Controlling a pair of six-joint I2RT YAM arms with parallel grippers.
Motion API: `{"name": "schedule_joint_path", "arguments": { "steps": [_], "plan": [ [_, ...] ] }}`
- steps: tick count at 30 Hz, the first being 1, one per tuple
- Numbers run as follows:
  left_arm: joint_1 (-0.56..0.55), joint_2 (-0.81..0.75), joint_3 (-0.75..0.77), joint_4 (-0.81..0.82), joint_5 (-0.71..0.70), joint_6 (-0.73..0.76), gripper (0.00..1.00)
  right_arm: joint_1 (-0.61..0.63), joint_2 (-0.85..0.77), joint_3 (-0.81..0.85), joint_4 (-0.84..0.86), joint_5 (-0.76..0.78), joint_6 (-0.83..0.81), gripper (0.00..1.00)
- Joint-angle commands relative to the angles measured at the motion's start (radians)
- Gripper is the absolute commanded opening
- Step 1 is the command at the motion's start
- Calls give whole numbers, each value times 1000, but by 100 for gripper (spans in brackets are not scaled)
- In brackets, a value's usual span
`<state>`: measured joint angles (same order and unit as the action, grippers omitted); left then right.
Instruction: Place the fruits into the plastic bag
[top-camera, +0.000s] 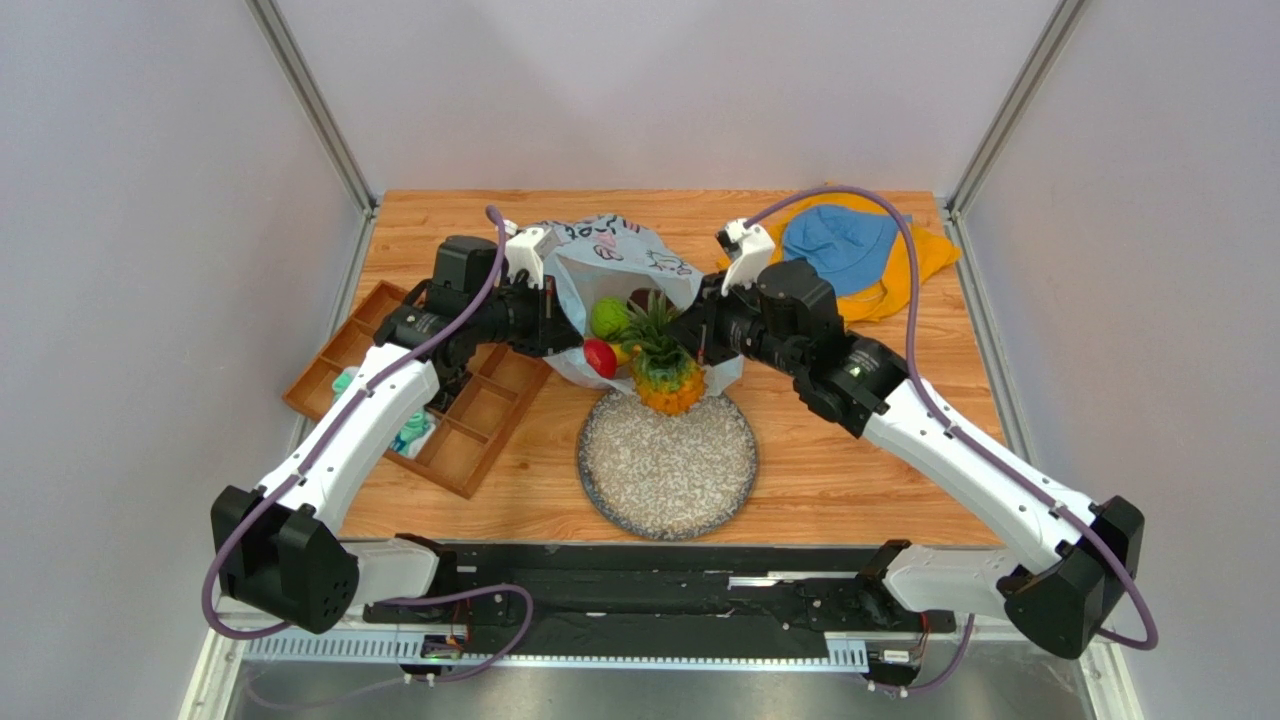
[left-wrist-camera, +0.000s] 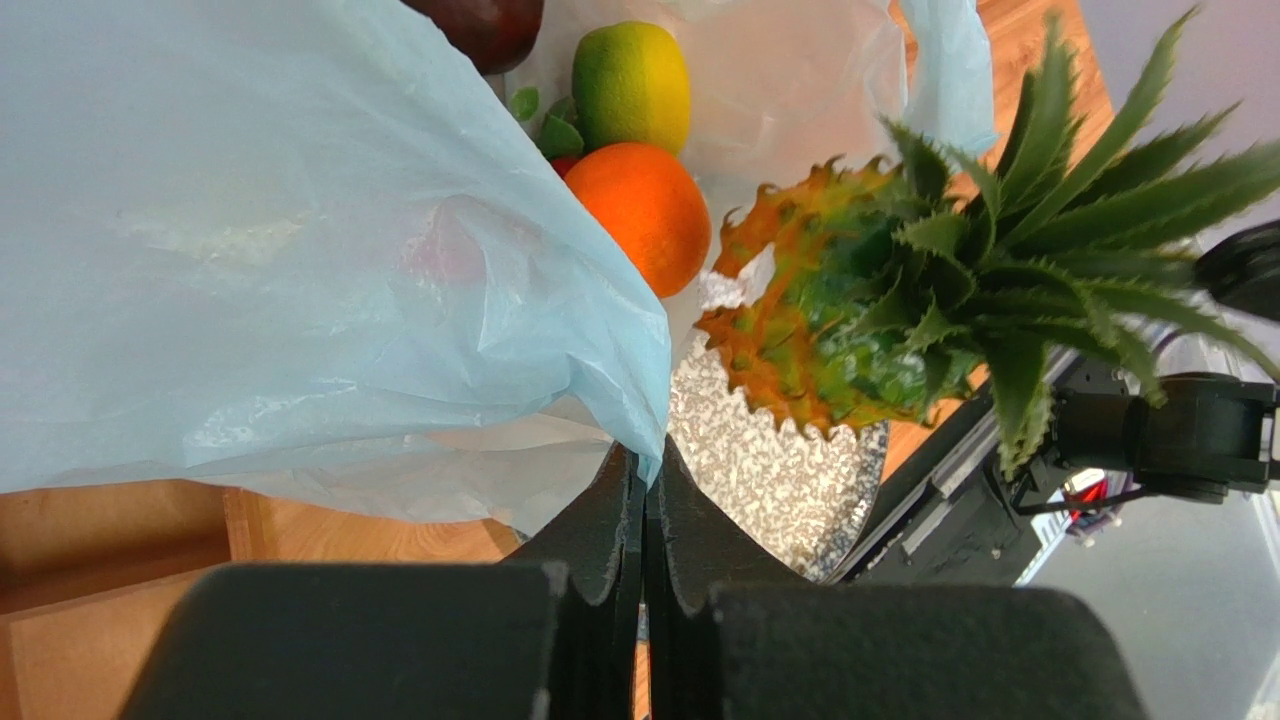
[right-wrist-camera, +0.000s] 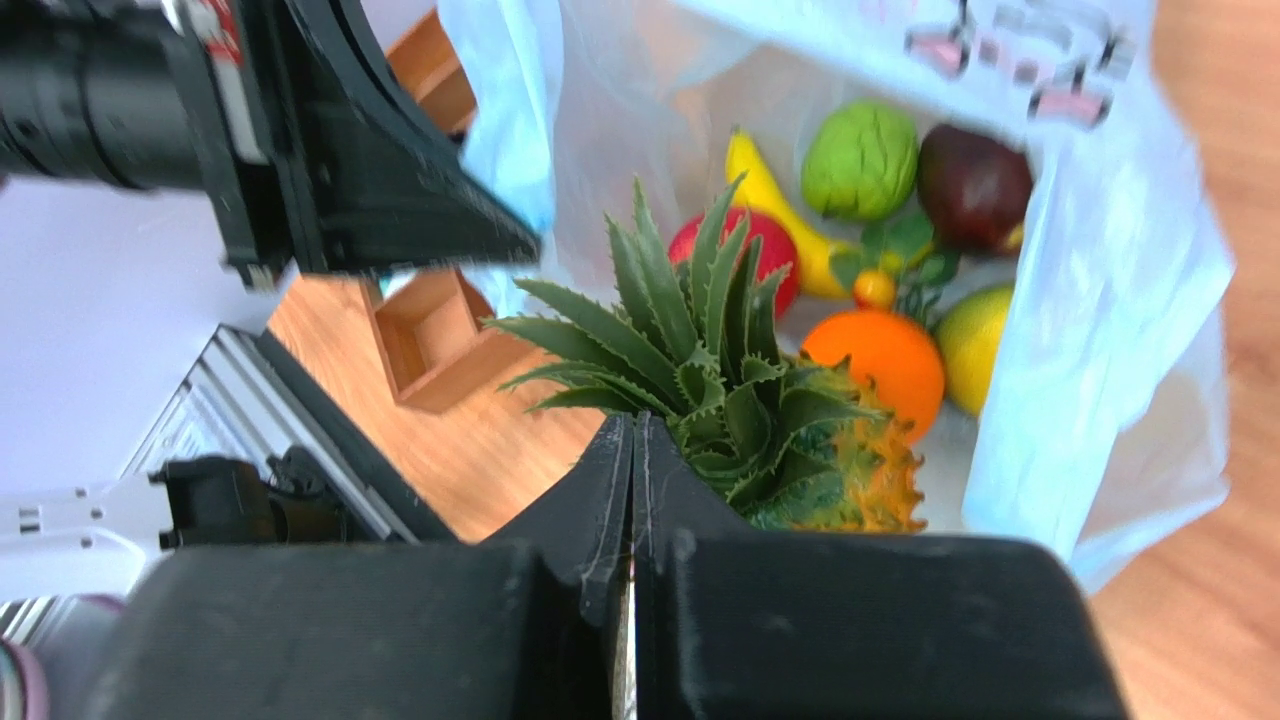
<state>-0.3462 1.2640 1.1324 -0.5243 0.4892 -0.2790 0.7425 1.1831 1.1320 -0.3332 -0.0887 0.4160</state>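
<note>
Evidently, the rim of the plastic bag (left-wrist-camera: 301, 270) is being pinched between the pressed-together jaws of the left gripper (left-wrist-camera: 646, 458), with the film rising just ahead of its tips. The thin plastic is probably being strained there. Should it slip free, the mouth would sag, and the pineapple (left-wrist-camera: 812, 345), held up just beyond those tips and to their right, over the plate (left-wrist-camera: 751, 480), could be kept from going in. The other fruits, the orange (left-wrist-camera: 639, 210) among them, are being cradled inside, farther ahead. The right gripper (right-wrist-camera: 631, 435) is likewise being held shut, the pineapple's leaves between its tips; whether plastic is being caught there cannot be told.
</note>
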Motion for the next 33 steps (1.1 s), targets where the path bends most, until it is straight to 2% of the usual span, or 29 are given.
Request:
{"name": "schedule_joint_path", "arguments": {
  "steps": [1,10,17,24,33],
  "plan": [
    [4,-31,38,15,23,14,0,-6,47,161,94,53,-72,0],
    [4,-40,38,15,26,11,0,-57,205,298,138,23,-143,0],
    [4,-38,38,18,23,12,0,-55,351,301,201,-9,-148,0],
    [4,-28,38,23,26,8,0,-42,377,247,273,-59,-106,0],
    [4,-21,38,23,23,4,0,35,314,147,298,-10,-108,0]
  ]
}}
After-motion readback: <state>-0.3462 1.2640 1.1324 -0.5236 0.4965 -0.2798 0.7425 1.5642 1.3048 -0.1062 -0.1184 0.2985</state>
